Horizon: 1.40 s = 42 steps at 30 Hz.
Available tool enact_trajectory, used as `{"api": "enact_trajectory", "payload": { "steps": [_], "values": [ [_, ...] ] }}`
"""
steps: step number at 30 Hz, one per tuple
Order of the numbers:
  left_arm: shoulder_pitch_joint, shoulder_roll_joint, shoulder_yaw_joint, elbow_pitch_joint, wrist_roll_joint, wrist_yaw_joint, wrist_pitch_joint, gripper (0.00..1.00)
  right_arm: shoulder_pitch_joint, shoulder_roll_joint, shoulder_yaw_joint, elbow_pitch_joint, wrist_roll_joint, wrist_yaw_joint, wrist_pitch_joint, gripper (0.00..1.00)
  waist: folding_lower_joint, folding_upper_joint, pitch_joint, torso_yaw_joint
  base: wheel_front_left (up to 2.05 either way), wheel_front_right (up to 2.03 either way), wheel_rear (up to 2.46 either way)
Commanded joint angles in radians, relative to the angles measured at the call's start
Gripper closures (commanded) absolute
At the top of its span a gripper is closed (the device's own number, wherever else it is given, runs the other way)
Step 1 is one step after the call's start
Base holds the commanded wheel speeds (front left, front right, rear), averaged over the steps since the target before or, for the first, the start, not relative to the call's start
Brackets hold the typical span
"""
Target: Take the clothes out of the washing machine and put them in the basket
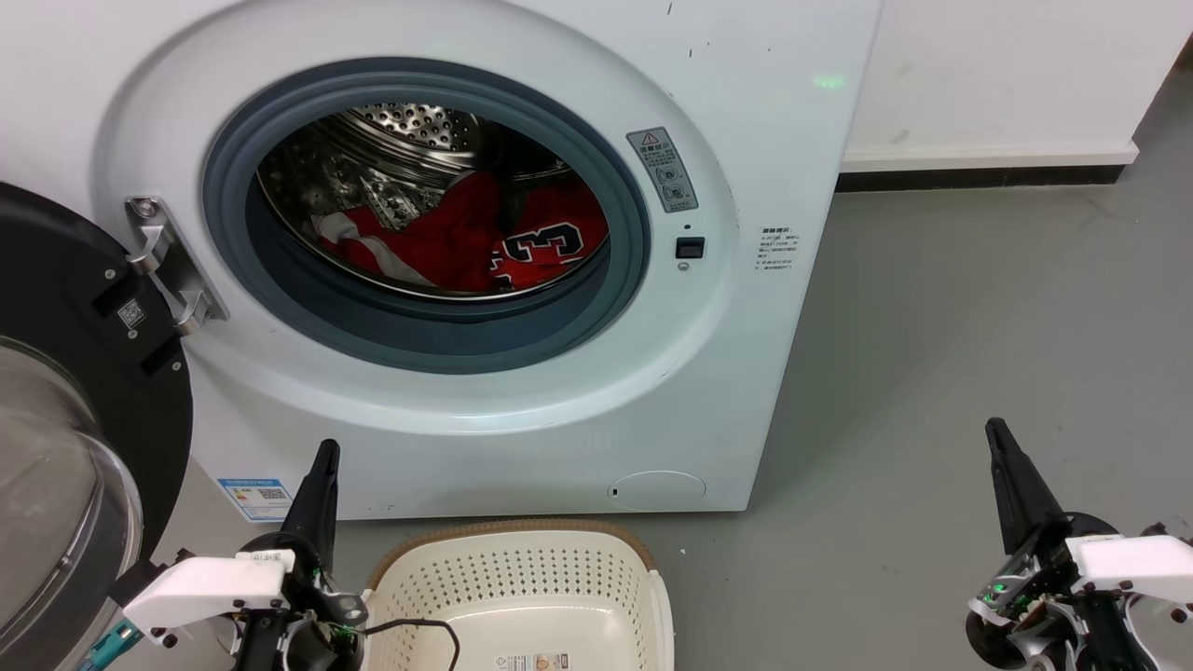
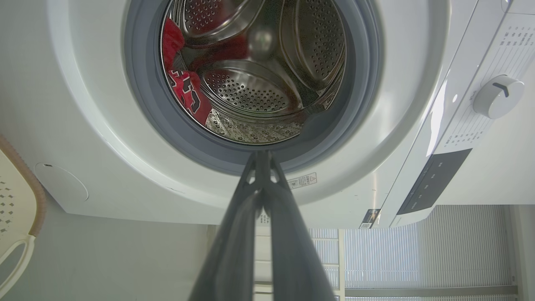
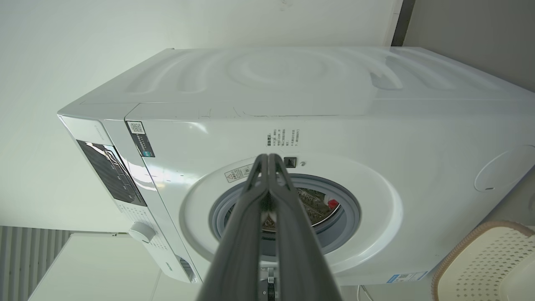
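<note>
Red clothes [image 1: 447, 238], white washing machine [image 1: 764, 121], cream perforated basket [image 1: 522, 568].

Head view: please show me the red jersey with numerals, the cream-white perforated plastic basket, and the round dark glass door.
Red jersey with black-and-white numerals [image 1: 550, 244]: head view, on the numerals.
Cream-white perforated plastic basket [image 1: 513, 570]: head view, on its far wall.
Round dark glass door [image 1: 65, 438]: head view, on the glass bulge.

Clothes [image 1: 447, 242] are lying in the drum [image 1: 410, 130] of the washing machine [image 1: 764, 140], with the door [image 1: 56, 373] hanging open at its left. Basket [image 1: 508, 527] is sitting on the floor [image 1: 932, 326] just before the machine, below the porthole. Left gripper [image 1: 326, 452] is hovering just left of the basket, right gripper [image 1: 995, 429] well apart to its right.
</note>
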Motion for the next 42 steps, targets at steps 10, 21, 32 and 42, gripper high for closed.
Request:
{"api": "enact_trajectory", "payload": {
  "steps": [10,21,32,42],
  "values": [
    [-0.005,-0.002,0.003,-0.001,-0.002,-0.002,0.002,1.0,-0.013,0.004,0.0,0.001,-0.005,0.0,0.001,1.0,0.0,0.0,0.0,0.0,0.0,0.0,0.0],
    [-0.005,-0.002,0.003,-0.002,-0.002,-0.002,0.002,1.0,-0.013,0.004,0.0,0.001,-0.005,-0.001,0.001,1.0,0.0,0.0,0.0,0.0,0.0,0.0,0.0],
    [0.037,-0.003,-0.016,0.021,0.009,0.0,-0.026,0.0,0.034,0.001,0.016,0.018,-0.01,0.0,-0.024,0.0,0.0,0.0,0.0,-0.001,0.0,0.0,0.0],
    [0.054,-0.002,-0.017,0.004,0.05,0.0,-0.074,0.0,0.048,0.001,0.027,0.001,-0.053,0.0,-0.073,0.0,0.0,0.0,0.001,-0.004,0.0,0.0,0.0]
  ]
}}
